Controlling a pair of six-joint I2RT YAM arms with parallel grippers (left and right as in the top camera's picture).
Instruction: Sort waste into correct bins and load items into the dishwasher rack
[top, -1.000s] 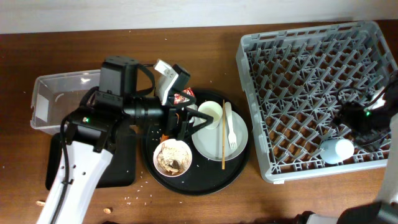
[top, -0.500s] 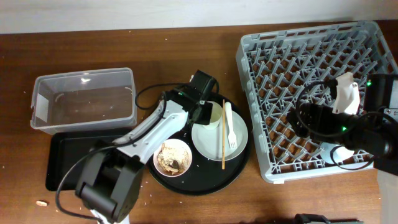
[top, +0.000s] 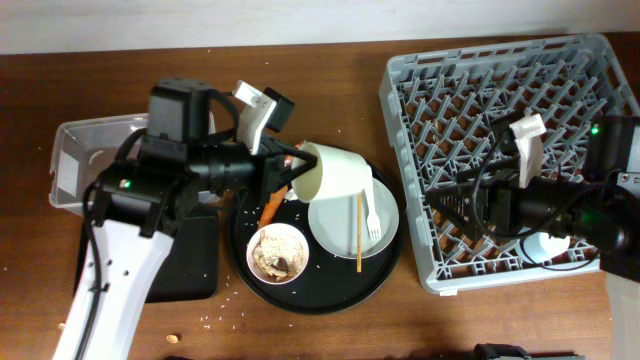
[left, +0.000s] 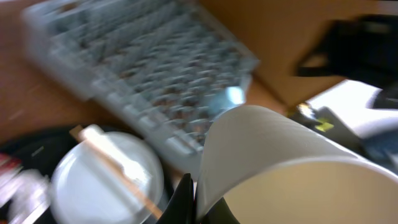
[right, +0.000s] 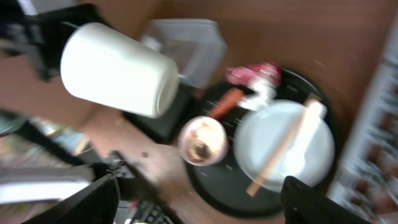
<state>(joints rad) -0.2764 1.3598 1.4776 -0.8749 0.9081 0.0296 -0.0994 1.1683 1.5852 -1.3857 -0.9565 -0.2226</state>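
Note:
My left gripper (top: 291, 178) is shut on the rim of a white cup (top: 336, 175), held tipped on its side above the round black tray (top: 330, 295). In the left wrist view the fingers (left: 186, 198) pinch the cup (left: 292, 168) wall. On the tray lie a white plate (top: 340, 225) with a fork (top: 368, 205) and a wooden stick (top: 359, 235), a bowl (top: 278, 250) of food scraps, a carrot piece (top: 272, 206) and a red wrapper (right: 252, 73). My right gripper (right: 199, 205) hangs open and empty over the grey rack (top: 500, 110).
The clear tub (top: 80, 150) and the shallow black tray (top: 195, 265) sit at the left, both partly under my left arm. Another small cup (top: 548, 243) stands in the rack under my right arm. Crumbs (top: 210, 322) dot the table near the front.
My left gripper has shut on the cup's rim and lifted it, tipped, off the plate. My right arm has swung left across the rack, still open.

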